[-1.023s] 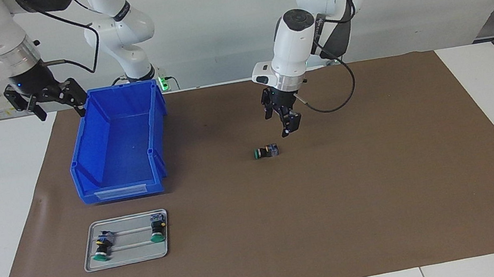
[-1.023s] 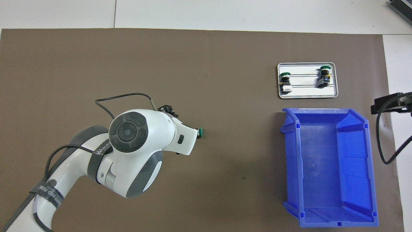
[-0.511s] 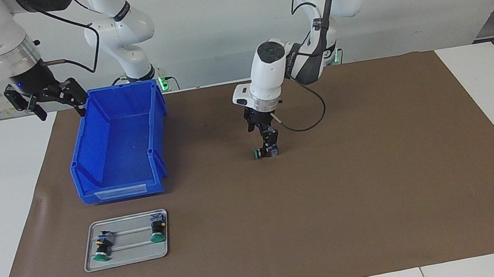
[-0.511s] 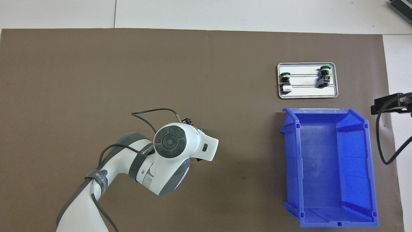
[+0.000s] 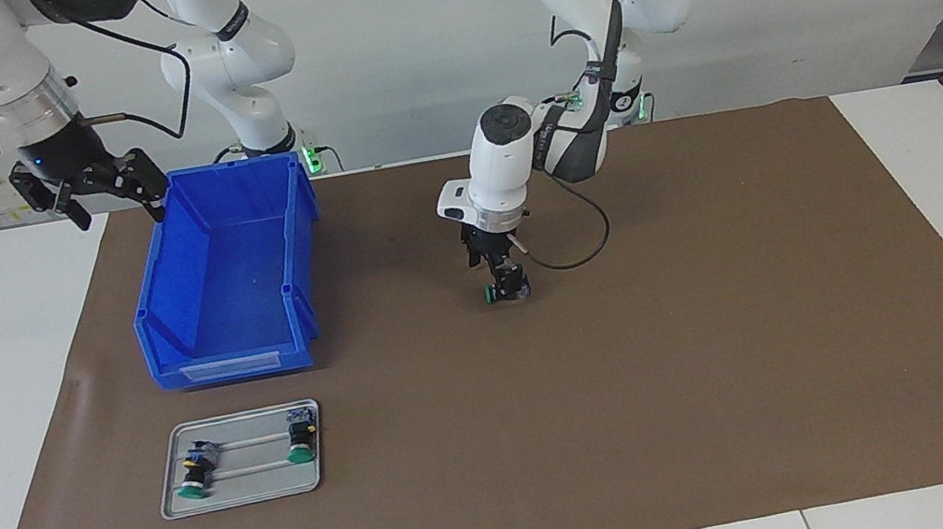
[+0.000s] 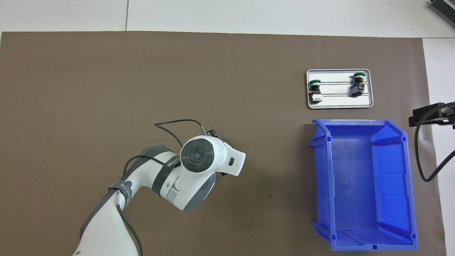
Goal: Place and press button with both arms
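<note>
One button [image 5: 490, 294] lies on its side on the brown mat, its green cap pointing toward the right arm's end of the table. My left gripper [image 5: 509, 283] has come straight down onto it, open, with its fingers on either side of the button's black body. In the overhead view the left arm's wrist [image 6: 199, 156] covers the button. My right gripper [image 5: 88, 187] waits open in the air beside the blue bin's corner, over the mat's edge, and its tips [image 6: 431, 115] show at the edge of the overhead view.
A blue bin [image 5: 230, 367] stands empty on the mat toward the right arm's end. Farther from the robots than the bin lies a small metal tray [image 5: 244, 499] with two more green-capped buttons [image 5: 195, 479] [image 5: 301, 444] on it.
The left arm swung toward the right arm's end of the table and lowered its gripper from above the mat down around the button. The button and the right arm have not moved.
</note>
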You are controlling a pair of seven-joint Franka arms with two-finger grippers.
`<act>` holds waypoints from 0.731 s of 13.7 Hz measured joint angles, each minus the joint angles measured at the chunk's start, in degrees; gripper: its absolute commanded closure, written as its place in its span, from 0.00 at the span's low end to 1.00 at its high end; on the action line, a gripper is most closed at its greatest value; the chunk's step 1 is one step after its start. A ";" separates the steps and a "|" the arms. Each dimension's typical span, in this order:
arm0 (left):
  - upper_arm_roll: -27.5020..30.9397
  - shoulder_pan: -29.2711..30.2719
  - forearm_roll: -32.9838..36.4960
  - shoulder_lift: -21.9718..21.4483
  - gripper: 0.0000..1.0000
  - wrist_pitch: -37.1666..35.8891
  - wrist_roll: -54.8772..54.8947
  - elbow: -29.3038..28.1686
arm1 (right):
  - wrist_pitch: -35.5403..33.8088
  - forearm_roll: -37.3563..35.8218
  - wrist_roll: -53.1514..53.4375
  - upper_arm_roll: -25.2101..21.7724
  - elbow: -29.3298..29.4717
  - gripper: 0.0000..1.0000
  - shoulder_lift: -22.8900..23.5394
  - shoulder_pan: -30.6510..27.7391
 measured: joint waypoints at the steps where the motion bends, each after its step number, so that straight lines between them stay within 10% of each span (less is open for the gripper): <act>1: 0.07 0.00 0.75 0.16 0.11 0.00 0.00 0.40 | 0.00 0.02 0.00 0.01 0.00 0.00 -0.03 0.04; 10: 0.69 0.00 6.86 1.16 0.37 -0.05 -0.06 0.96 | 0.00 0.03 0.00 0.01 0.00 0.00 -0.13 0.42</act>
